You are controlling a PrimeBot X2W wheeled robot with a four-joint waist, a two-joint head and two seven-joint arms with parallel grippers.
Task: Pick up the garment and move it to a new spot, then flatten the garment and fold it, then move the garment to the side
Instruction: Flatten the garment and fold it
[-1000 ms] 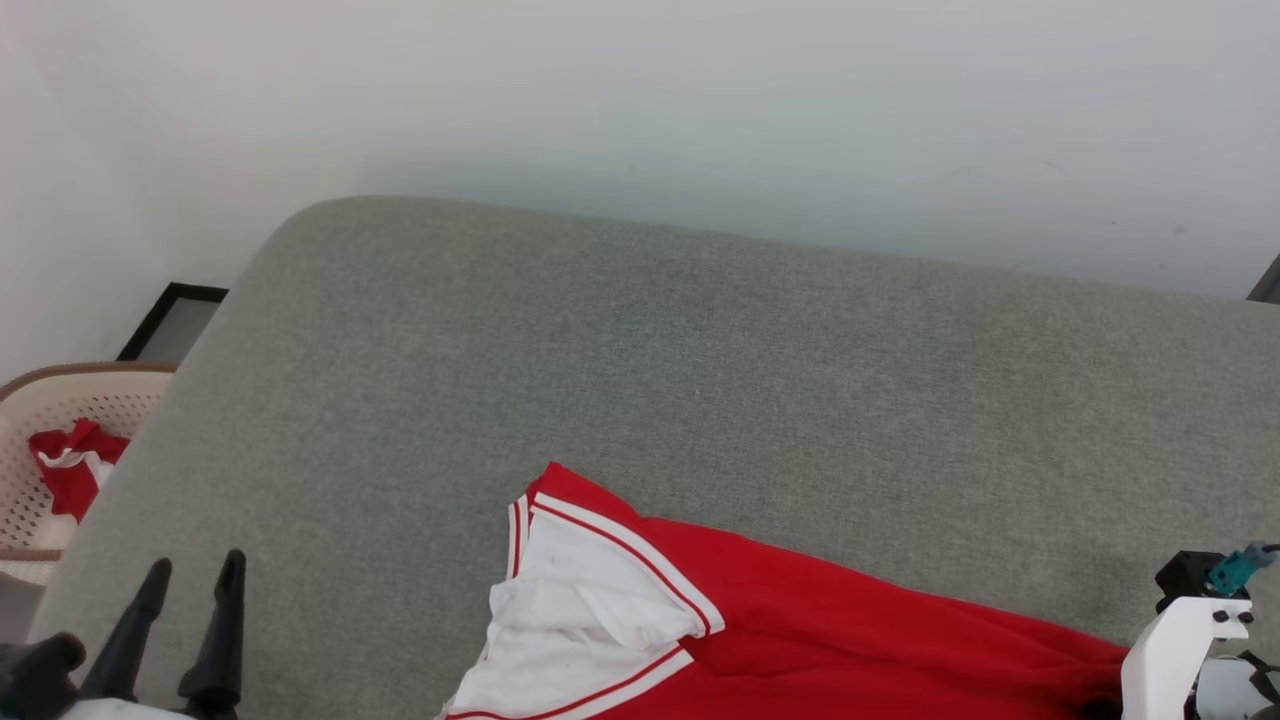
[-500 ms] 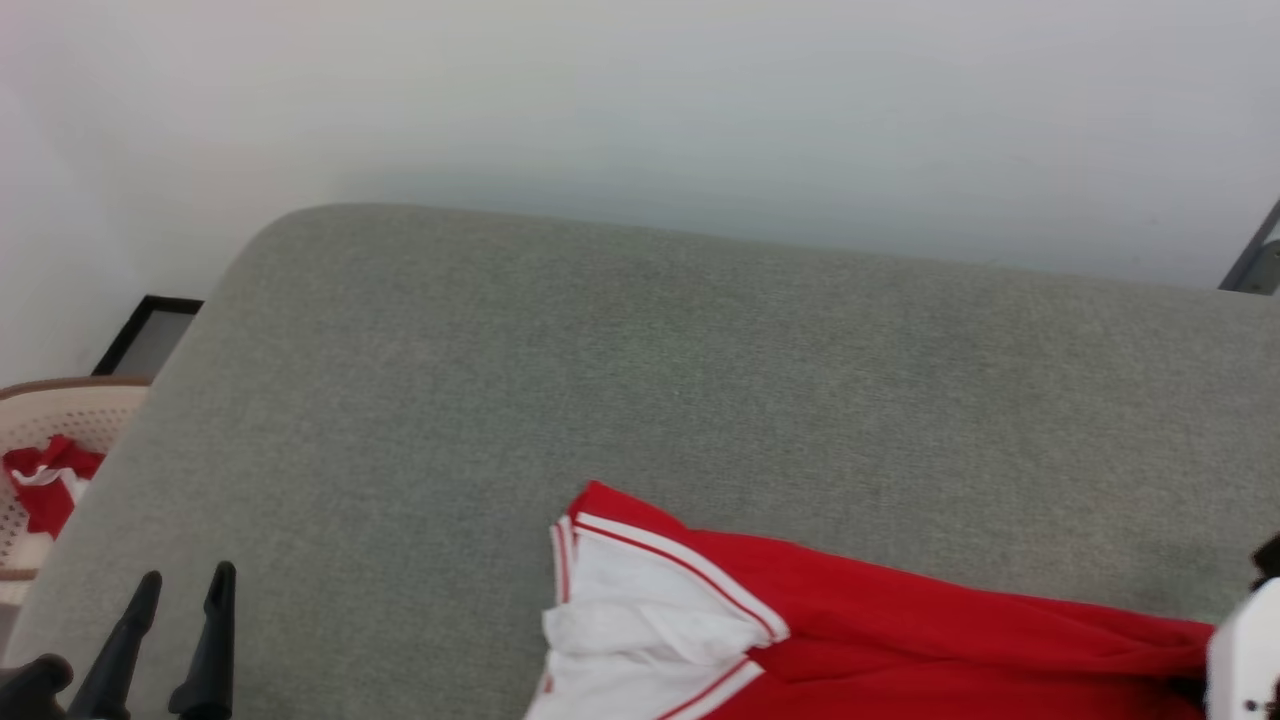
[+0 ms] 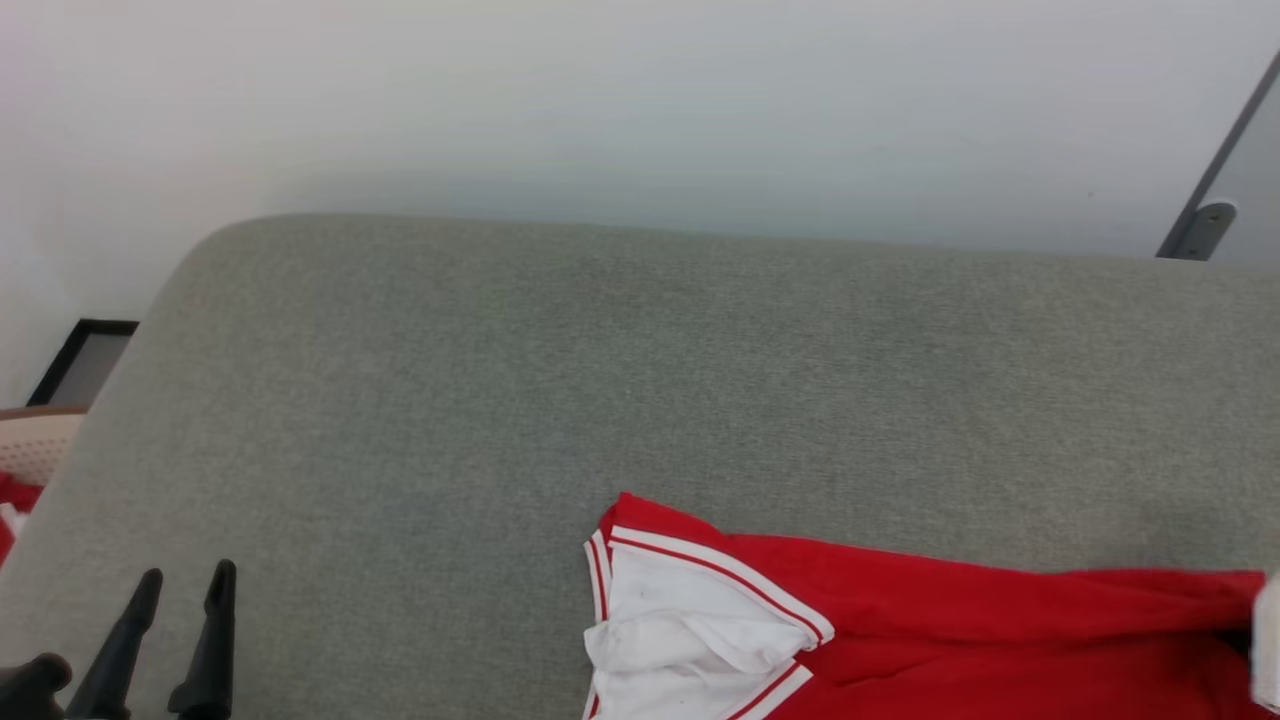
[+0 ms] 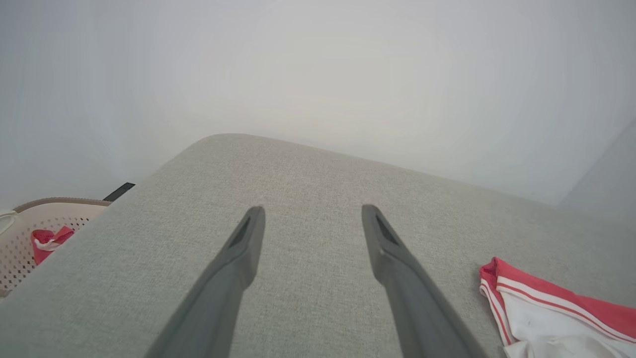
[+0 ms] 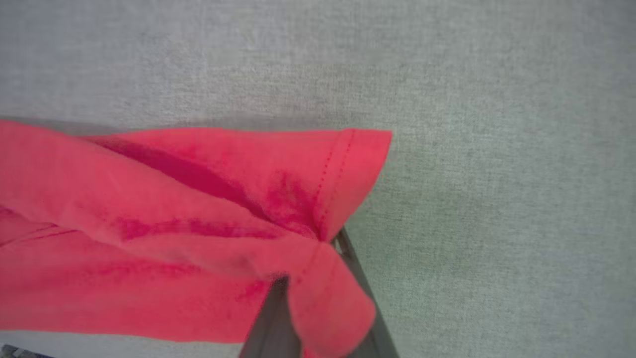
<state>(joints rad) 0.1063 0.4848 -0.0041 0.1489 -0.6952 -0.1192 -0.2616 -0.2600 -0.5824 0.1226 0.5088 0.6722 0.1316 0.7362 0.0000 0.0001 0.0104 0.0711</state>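
The garment lies on the grey fabric surface at the lower right of the head view, a red body with a crumpled white sleeve trimmed in red stripes. In the right wrist view my right gripper is shut on a bunched red hem of the garment, and cloth drapes over its fingertips. My left gripper stands open at the lower left, well apart from the garment. Its fingers spread over bare fabric, with the sleeve off to their right.
A beige perforated basket with a small red cloth in it stands off the surface's left edge, beside a black frame at the wall. A grey metal bar shows at the far right. The white wall runs behind.
The head camera has turned, shifting the surface and basket leftward. Against the surface the garment has slid to the right, held in my right gripper. My left gripper stays open in place.
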